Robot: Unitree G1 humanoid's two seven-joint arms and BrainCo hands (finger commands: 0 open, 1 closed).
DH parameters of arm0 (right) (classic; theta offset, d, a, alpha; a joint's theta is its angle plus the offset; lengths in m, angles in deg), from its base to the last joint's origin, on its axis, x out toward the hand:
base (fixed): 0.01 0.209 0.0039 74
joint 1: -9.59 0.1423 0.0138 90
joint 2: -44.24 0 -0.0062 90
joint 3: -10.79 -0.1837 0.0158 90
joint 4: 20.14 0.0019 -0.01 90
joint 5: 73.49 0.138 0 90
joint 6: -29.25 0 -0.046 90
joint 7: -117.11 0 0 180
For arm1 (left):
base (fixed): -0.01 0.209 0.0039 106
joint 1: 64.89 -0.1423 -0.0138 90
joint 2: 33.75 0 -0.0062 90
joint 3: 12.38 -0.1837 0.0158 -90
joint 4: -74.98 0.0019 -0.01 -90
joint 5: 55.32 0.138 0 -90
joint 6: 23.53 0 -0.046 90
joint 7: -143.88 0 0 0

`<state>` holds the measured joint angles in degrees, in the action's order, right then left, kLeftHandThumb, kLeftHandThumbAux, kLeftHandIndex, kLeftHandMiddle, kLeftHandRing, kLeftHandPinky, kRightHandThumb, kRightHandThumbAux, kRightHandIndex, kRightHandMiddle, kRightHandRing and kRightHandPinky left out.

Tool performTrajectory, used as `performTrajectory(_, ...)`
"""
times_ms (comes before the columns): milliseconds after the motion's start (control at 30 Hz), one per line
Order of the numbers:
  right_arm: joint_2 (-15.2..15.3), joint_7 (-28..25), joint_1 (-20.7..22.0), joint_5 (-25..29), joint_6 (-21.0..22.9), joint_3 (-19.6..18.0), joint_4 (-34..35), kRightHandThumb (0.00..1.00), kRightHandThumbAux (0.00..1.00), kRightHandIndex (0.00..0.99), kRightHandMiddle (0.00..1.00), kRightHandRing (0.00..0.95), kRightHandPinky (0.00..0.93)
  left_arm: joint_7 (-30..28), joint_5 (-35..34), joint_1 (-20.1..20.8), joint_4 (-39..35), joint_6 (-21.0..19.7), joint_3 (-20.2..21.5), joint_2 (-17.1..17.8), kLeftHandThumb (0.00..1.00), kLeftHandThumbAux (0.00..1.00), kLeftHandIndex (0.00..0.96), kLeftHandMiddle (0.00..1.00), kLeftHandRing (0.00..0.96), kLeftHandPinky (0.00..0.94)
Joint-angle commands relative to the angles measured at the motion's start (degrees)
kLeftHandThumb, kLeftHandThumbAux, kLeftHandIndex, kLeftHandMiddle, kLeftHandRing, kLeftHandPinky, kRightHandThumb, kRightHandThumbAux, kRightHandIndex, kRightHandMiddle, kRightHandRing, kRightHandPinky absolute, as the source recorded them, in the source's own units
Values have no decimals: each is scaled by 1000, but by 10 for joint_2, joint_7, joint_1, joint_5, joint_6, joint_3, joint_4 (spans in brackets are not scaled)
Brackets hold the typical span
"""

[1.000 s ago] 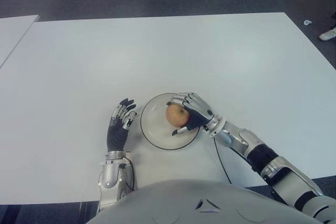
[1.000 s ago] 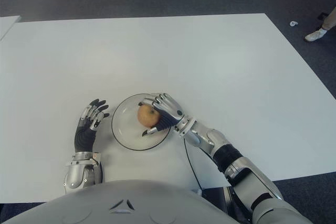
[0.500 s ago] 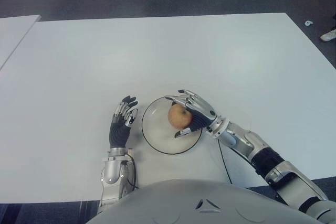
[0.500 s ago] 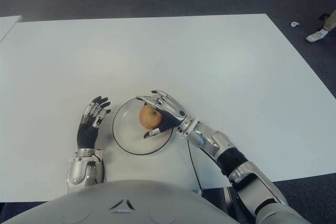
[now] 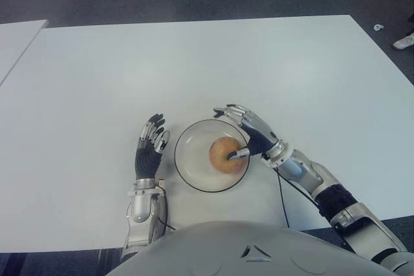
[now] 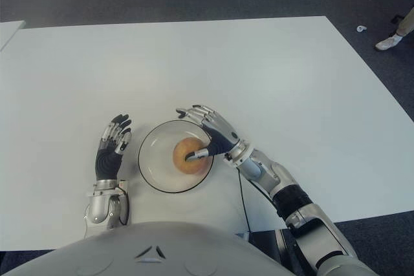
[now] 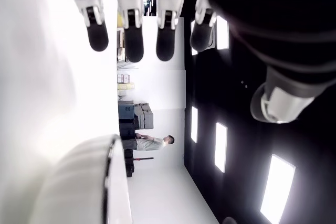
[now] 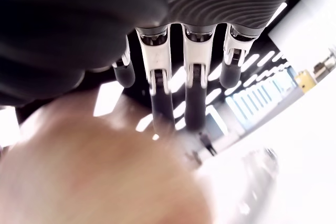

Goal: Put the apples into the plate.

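An orange-red apple point(image 5: 225, 155) lies in the clear round plate point(image 5: 189, 165) near the table's front edge. My right hand point(image 5: 244, 132) is open over the plate's right rim, fingers spread above the apple, its thumb tip close to the fruit. The right wrist view shows the apple point(image 8: 100, 166) large and close under straight fingers point(image 8: 160, 85). My left hand point(image 5: 149, 147) shows open just left of the plate, fingers straight and holding nothing.
The white table point(image 5: 194, 69) stretches far and wide beyond the plate. A second white table's corner point(image 5: 13, 37) shows at the far left. A person's shoe point(image 5: 404, 41) is on the dark floor past the right edge.
My right hand has let go of the apple and drawn back to the right. The apple has dropped from the hand into the plate. The left hand has barely moved.
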<state>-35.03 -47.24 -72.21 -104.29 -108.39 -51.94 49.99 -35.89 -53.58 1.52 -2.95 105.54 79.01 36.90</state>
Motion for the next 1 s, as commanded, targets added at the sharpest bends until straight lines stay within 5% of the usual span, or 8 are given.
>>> performTrajectory(33, 1, -78, -3, 93, -12, -16, 4, 112, 168, 0, 0, 0, 0, 7, 7, -2, 35, -5, -2, 0, 181, 478, 146, 158, 163, 201)
performTrajectory(267, -8, -133, -8, 145, -26, -42, 7, 107, 174, 0, 0, 0, 0, 1, -3, -1, 36, -10, -4, 0, 188, 487, 148, 158, 164, 205)
performTrajectory(1000, -32, -215, 0, 182, -43, -111, 15, 108, 190, 0, 0, 0, 0, 1, -8, 3, 41, -30, -4, 0, 196, 485, 132, 149, 155, 190)
